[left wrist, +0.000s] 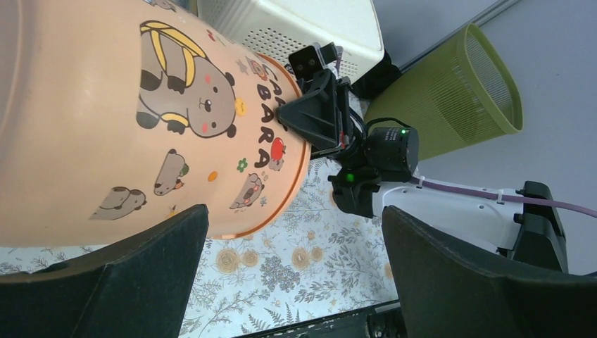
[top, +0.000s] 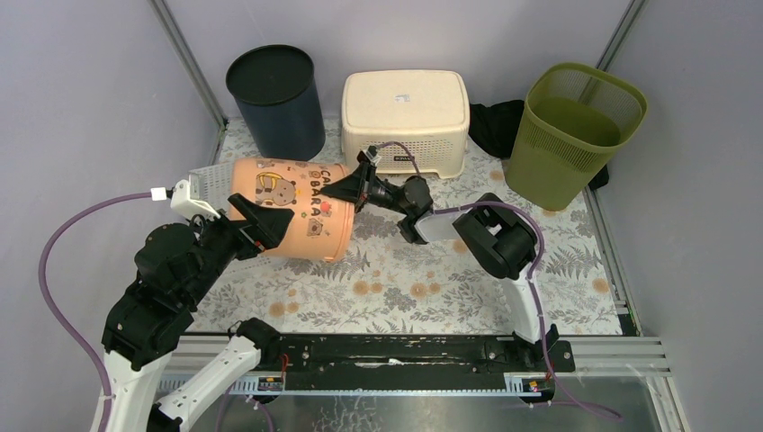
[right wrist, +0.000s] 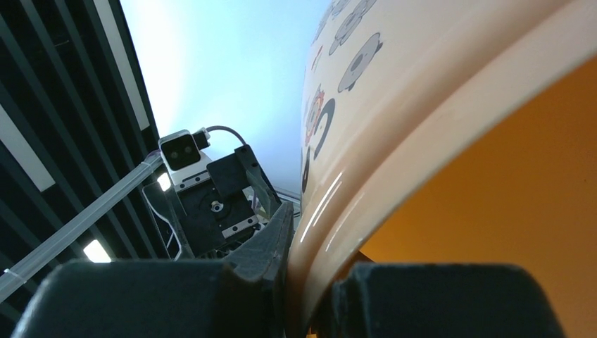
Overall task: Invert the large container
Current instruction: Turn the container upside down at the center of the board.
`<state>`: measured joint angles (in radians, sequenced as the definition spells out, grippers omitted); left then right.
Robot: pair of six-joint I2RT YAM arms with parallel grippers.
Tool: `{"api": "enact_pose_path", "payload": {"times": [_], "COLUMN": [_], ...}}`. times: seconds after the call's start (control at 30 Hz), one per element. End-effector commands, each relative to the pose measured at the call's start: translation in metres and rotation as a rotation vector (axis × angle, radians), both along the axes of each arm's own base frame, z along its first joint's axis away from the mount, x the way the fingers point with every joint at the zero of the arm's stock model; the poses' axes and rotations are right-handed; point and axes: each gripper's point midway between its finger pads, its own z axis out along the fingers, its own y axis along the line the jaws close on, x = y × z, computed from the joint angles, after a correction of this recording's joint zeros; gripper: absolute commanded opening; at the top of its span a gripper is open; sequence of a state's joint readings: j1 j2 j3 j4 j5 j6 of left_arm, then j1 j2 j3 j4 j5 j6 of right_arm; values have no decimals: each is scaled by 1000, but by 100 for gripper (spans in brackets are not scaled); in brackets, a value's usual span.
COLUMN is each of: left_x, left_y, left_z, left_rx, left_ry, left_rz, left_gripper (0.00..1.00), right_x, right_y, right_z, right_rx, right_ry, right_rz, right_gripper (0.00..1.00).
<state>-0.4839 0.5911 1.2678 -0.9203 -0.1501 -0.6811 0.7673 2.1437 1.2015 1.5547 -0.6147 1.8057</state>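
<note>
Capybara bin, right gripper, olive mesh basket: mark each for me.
capybara bin (top: 315, 238): top view, lower side wall.
right gripper (top: 342, 188): top view, fingertips at bin's rim.
olive mesh basket (top: 549, 175): top view, outer wall.

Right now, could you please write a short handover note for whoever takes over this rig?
Left gripper: open, beside the large container's printed wall, gripping nothing.
Right gripper: shut on the container's rim.
Large container: on its side over the table, mouth toward the right arm.
Done: tipped about halfway.
Left: rotate on until the mouth faces down, set it on the table, release.
</note>
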Motion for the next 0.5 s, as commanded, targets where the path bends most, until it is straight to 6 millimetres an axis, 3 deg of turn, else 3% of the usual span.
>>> {"api": "enact_pose_path", "payload": {"times": [0.0, 0.47], "left_x": [-1, 0], "left_y": [2, 2], "left_z": [4, 2], "left_rx": [4, 17], "left_ry": [-14, -11], "left_rz": [1, 2], "left_gripper": [100, 100], "right_x": [-13, -13], "right_y": [0, 8], "right_z": [38, -10], "right_rx": [157, 72], "right_ry": [-116, -80], "right_rz": [-8, -5], "right_gripper": [0, 0]}}
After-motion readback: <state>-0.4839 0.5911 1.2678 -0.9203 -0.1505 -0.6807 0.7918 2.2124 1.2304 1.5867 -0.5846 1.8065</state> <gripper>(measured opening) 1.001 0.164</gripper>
